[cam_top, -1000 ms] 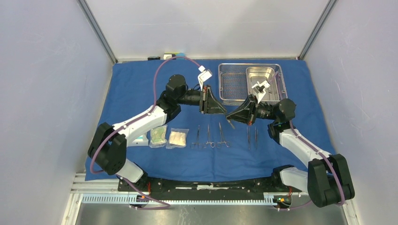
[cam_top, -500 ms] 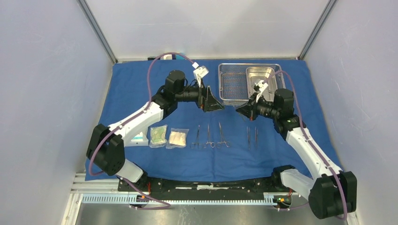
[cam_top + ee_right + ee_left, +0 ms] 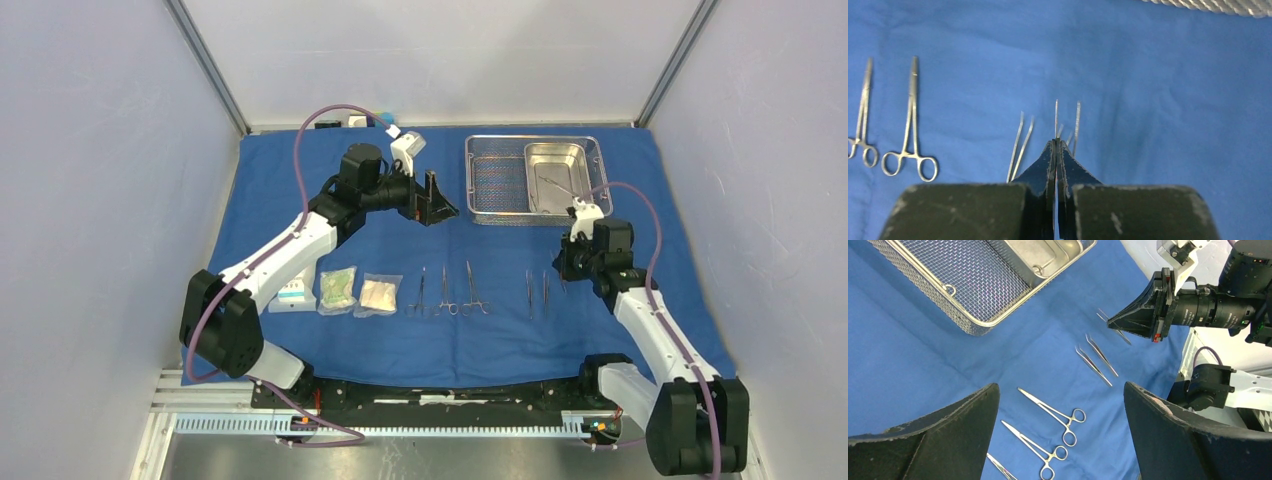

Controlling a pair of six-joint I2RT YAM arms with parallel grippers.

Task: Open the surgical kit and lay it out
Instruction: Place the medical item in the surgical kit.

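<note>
The right gripper [image 3: 1056,147] is pinched tight on a thin steel tool [image 3: 1056,117], whose tip sticks straight out past the fingertips, low over the blue cloth [image 3: 1158,75]. Its long axis runs roughly parallel to the tweezers [image 3: 1018,142] lying below, near-to-far on the table. This looks like the laying-out step. Next the tool needs setting down beside them, in line with the row, then releasing. The left gripper [image 3: 1060,390] hangs wide open and empty near the mesh tray [image 3: 968,285].
</note>
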